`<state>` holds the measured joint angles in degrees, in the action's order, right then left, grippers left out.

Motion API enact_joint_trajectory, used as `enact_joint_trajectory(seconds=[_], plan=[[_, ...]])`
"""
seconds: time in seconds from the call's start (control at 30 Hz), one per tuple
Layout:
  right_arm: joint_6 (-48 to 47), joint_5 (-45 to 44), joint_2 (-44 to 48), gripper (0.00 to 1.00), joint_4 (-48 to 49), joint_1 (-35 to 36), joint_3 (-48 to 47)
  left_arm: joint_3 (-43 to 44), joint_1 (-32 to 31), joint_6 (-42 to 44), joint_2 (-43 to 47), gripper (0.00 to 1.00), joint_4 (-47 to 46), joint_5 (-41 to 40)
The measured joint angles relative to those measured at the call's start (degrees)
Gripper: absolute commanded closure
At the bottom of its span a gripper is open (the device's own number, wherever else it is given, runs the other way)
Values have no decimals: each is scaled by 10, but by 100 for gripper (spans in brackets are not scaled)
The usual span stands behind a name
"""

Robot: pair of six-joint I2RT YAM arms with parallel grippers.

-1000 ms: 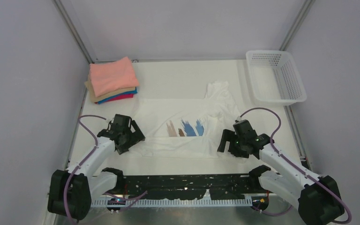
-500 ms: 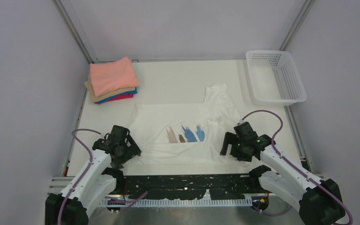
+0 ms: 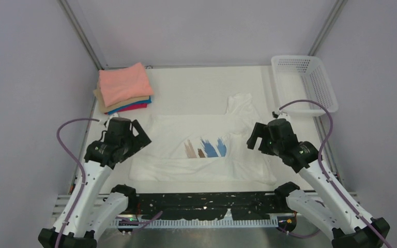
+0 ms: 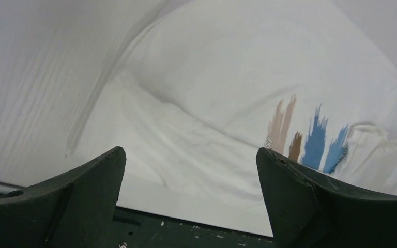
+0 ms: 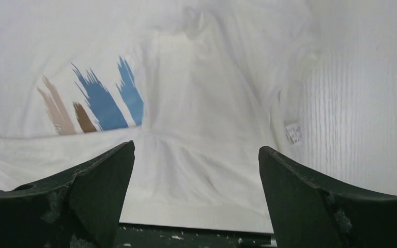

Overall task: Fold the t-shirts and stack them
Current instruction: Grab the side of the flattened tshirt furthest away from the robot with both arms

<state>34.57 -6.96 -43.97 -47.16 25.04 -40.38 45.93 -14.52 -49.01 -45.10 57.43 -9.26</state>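
Note:
A white t-shirt (image 3: 196,132) with tan, brown and blue brush strokes (image 3: 205,148) lies spread on the table's middle, one part bunched up towards the back right (image 3: 239,103). It fills the left wrist view (image 4: 212,88) and the right wrist view (image 5: 201,103). My left gripper (image 3: 133,142) hangs open and empty above the shirt's left edge. My right gripper (image 3: 256,138) hangs open and empty above its right side. A stack of folded tees, salmon-pink on top (image 3: 124,82) with tan, blue and magenta below, sits at the back left.
A white perforated basket (image 3: 305,83) stands at the back right corner. The black front rail (image 3: 201,201) runs along the near table edge. Grey walls and metal posts close in the sides and back.
Both grippers have risen and moved away from the shirt's near corners, which now lie flat near the front edge. Both arms stand higher.

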Motion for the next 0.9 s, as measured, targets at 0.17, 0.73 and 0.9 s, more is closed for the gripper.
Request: enact_joint_trajectory(seconds=[0.17, 0.73, 0.9], plan=[[-24, -61, -40, 5, 87, 0, -60, 119, -2, 64, -139, 0, -54, 7], [-89, -48, -424, 5, 286, -113, -275, 539, 11, 325, -713, 31, -31, 15], [-100, -29, -537, 5, 296, -125, -370, 547, 43, 330, -749, 33, -16, 31]])
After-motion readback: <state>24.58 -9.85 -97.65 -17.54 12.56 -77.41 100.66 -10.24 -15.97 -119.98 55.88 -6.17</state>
